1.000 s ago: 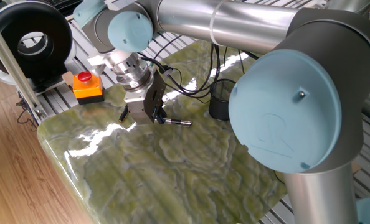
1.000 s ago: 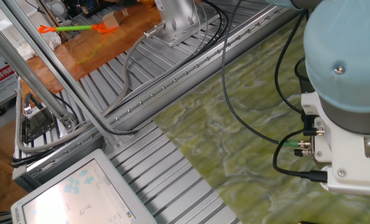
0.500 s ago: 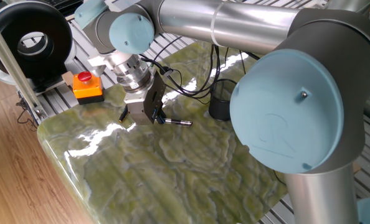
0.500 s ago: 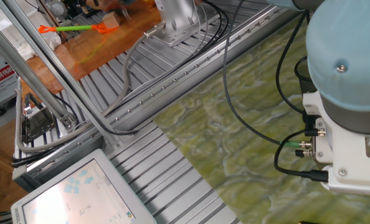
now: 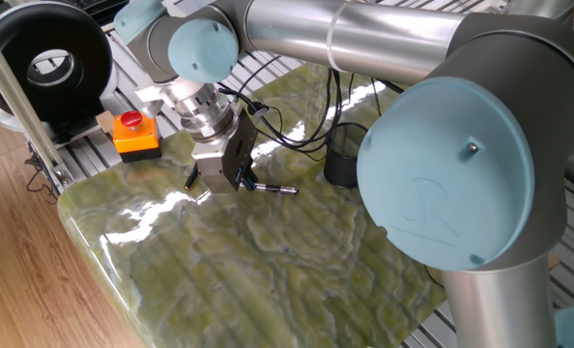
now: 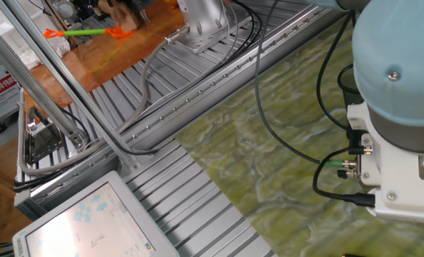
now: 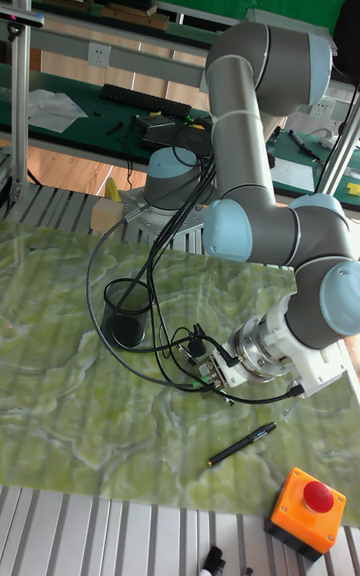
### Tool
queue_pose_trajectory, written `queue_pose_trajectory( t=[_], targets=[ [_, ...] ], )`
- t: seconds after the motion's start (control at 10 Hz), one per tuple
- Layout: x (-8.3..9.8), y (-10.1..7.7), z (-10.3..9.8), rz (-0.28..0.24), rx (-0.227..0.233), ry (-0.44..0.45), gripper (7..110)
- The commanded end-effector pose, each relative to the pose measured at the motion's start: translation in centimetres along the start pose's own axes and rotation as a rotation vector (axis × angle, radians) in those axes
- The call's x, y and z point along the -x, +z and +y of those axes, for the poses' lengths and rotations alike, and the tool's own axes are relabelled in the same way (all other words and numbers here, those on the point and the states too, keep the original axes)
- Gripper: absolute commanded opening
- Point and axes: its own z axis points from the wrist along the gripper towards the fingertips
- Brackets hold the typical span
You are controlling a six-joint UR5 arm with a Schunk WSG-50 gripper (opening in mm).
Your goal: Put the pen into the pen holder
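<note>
Pen: the pen [image 5: 275,190] shows left of centre in one fixed view, low over the green table [image 5: 229,280]. Its silver-grey part points to the right of the frame, and its other end goes under the gripper [image 5: 237,182].
Claw: the fingers sit at that hidden end. How far apart they are, and whether they really clamp the pen, cannot be told (the dark gripper body covers the gap).
Pen holder: the pen holder [image 5: 340,164] stands right of the pen, near but apart, half behind the hanging cables [image 5: 297,135]. In the tall fixed view it is at the middle left [image 7: 127,314].
Risk, hold: the gripper meets the pen near one end, so the long free part may swing or slip out on the way.
Risk, entry: the mouth of the cup is narrow. A tilted pen could hit the rim, or push the light mesh cup over.
Risk, cables: the loops hang close to the holder and could catch the pen or drag the cup.
Other pen: the black pen [image 7: 243,443] lies lower in the tall fixed view, near the orange button box [image 7: 308,509], so it probably stays clear of the path.
</note>
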Motion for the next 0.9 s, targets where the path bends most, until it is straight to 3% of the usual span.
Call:
queue_pose_trajectory(
  t=[0.0, 0.6, 0.8],
  targets=[
    [-0.08, -0.23, 0.04, 0.002, 0.007, 0.022, 7],
    [0.56, 0.23, 0.20, -0.025, 0.040, -0.030, 7],
    [0.36, 0.16, -0.12, -0.018, 0.028, -0.039, 7]
  ],
)
